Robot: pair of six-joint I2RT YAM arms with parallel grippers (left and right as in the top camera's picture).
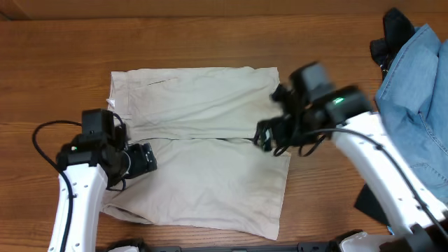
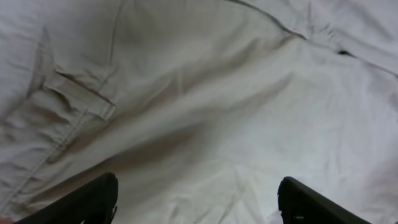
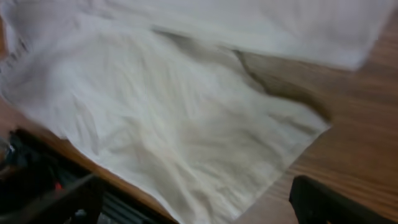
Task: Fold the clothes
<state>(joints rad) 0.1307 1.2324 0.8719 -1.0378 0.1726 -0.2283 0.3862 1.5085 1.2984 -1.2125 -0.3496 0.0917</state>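
Note:
The cream trousers (image 1: 203, 140) lie flat on the wooden table, both legs side by side, waistband at the left. My left gripper (image 1: 143, 158) hovers open over the near leg by the waistband; its wrist view shows a belt loop (image 2: 81, 99) and wrinkled fabric (image 2: 205, 112) between the spread fingers (image 2: 196, 199). My right gripper (image 1: 264, 136) is open above the hem end where the two legs meet; its wrist view shows the near leg's hem corner (image 3: 311, 127) and cloth (image 3: 161, 112) below the open fingers (image 3: 196, 199). Neither holds anything.
A light blue denim garment (image 1: 416, 98) with a black garment (image 1: 392, 31) behind it lies at the right edge. A dark object (image 1: 371, 203) sits near the right arm's base. Bare wood (image 1: 56, 63) surrounds the trousers.

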